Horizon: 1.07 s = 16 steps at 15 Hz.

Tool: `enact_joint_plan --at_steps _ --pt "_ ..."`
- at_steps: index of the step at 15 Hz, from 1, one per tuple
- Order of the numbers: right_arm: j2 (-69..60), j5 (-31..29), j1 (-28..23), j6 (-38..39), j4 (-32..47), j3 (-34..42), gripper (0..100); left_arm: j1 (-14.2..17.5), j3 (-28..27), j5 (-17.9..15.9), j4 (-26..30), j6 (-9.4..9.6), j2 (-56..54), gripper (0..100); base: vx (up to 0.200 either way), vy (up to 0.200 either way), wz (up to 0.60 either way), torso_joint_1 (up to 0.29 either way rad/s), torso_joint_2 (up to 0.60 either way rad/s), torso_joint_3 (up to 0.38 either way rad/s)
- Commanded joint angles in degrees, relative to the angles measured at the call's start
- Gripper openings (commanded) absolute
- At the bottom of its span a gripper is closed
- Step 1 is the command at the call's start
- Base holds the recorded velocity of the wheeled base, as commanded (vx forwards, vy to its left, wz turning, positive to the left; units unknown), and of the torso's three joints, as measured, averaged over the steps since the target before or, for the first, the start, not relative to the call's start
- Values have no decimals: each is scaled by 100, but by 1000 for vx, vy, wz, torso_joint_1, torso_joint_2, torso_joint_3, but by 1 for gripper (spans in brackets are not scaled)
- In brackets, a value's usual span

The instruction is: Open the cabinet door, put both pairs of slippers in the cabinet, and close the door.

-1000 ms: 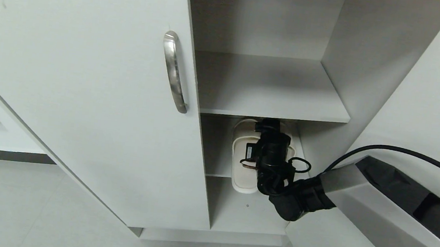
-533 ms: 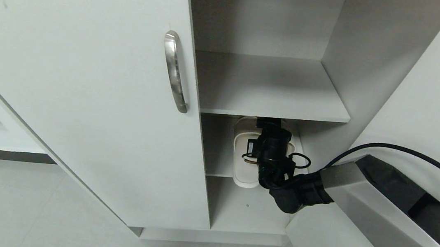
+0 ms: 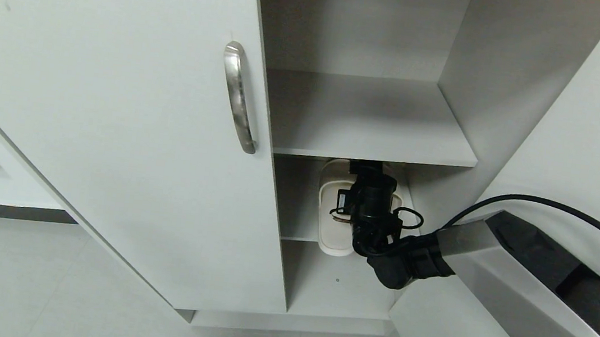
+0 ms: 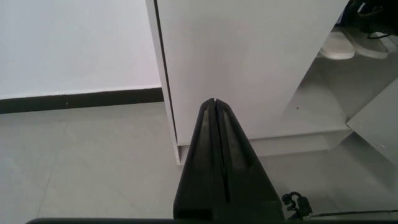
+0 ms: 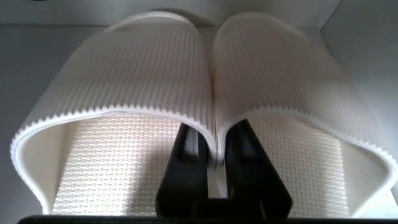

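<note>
A pair of white ribbed slippers (image 3: pixel 331 217) lies side by side on the lower shelf inside the open cabinet, heels overhanging the shelf's front edge. My right gripper (image 3: pixel 368 172) reaches in under the upper shelf (image 3: pixel 368 117). In the right wrist view this gripper (image 5: pixel 214 134) is shut on the two inner strap edges where the slippers (image 5: pixel 143 68) meet. My left gripper (image 4: pixel 213 102) is shut with nothing in it, low over the floor in front of the cabinet; the slippers (image 4: pixel 341 46) lie beyond it.
The cabinet's left door (image 3: pixel 117 85) is shut, with a metal handle (image 3: pixel 239 96). The right door (image 3: pixel 591 139) stands open beside my right arm. The upper shelf and cabinet floor (image 3: pixel 331 291) are bare. Grey tiled floor (image 4: pixel 93 162) lies in front.
My right gripper has pushed the slippers a little deeper onto the lower shelf; over the last half second it hardly moved.
</note>
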Motion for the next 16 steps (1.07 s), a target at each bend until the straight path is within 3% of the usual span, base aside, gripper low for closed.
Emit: enact_joint_plan --at_steps 1,5,16 --pt "43 -1 8 2 -3 -41 100 1 1 -2 -1 0 0 0 0 0 0 0 0 0" --pt "-1 -1 43 20 -47 214 100 1 1 -2 -1 0 9 0 0 0 0 0 0 0" --pt "-1627 -62 852 11 -2341 3941 100 1 1 -2 -1 0 9 0 0 0 0 0 0 0"
